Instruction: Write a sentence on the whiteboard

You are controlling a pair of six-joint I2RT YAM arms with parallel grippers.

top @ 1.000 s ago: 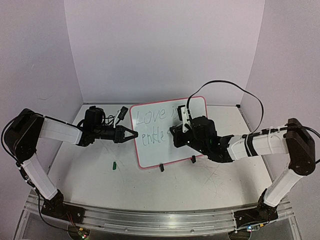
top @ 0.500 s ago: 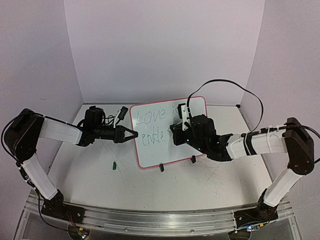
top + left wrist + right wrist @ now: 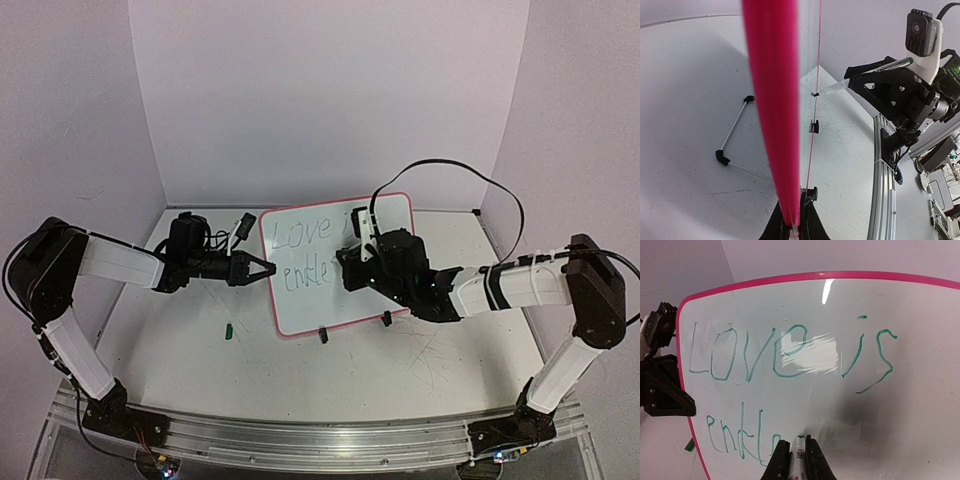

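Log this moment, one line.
left fingers: shut on whiteboard edge | right fingers: shut on marker | sentence: "Love is" written, second line partial

Inventory by count.

- Arms (image 3: 115, 262): two.
- End effectors: two, the left end effector (image 3: 264, 269) and the right end effector (image 3: 798, 447).
- Whiteboard (image 3: 310, 305): one, with two black clip feet (image 3: 323, 337).
- Marker (image 3: 890, 65): one.
- Lines of green handwriting (image 3: 785, 350): two, holding three words, the third only partly visible.
- Small green item (image 3: 228, 330): one, too small to identify, possibly a cap.
- Desk (image 3: 400, 370): one.
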